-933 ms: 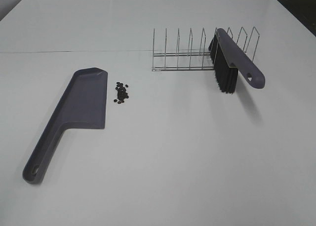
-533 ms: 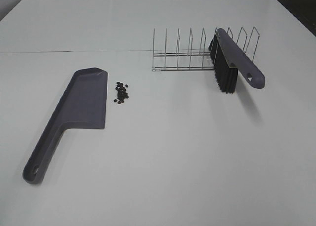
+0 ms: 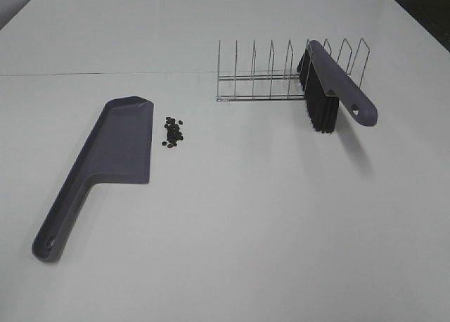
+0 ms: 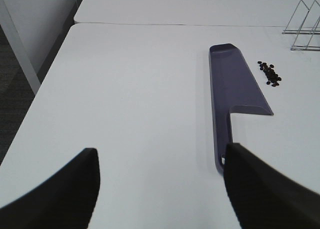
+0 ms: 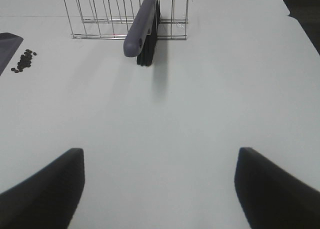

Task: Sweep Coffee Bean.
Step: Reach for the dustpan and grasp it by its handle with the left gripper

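Observation:
A small heap of dark coffee beans [image 3: 173, 131] lies on the white table, just right of the purple-grey dustpan [image 3: 116, 150], which lies flat with its handle toward the front left. The beans [image 4: 269, 73] and the dustpan [image 4: 231, 84] also show in the left wrist view, and the beans [image 5: 23, 60] in the right wrist view. The brush [image 3: 330, 90] leans in the wire rack [image 3: 281, 76], bristles down. My left gripper [image 4: 160, 184] is open, back from the dustpan's handle end. My right gripper [image 5: 160, 181] is open, well short of the brush [image 5: 144, 26]. Neither arm shows in the high view.
The wire rack [image 5: 125, 14] stands at the back right of the table [image 3: 246, 216]. A seam runs across the table behind the dustpan. The table's left edge [image 4: 45, 84] drops to dark floor.

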{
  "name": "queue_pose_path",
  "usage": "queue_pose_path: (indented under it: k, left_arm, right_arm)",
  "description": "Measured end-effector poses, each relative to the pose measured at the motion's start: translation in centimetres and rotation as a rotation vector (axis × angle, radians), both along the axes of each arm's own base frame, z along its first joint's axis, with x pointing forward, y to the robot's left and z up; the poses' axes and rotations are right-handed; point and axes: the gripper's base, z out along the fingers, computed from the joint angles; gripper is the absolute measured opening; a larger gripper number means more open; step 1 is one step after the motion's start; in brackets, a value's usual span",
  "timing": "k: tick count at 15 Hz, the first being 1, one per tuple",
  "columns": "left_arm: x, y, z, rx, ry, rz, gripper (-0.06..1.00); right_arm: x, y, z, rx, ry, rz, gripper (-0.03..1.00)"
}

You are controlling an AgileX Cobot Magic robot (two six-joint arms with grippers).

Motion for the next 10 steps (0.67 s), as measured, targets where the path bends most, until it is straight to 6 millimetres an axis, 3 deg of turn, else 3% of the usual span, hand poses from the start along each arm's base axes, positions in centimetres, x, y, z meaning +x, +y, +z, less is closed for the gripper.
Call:
queue_pose_path:
  k: [10]
  left_arm:
    - [0.00, 0.00, 0.00, 0.000, 0.000, 0.000, 0.66]
  right_arm:
    - [0.00, 0.00, 0.00, 0.000, 0.000, 0.000, 0.72]
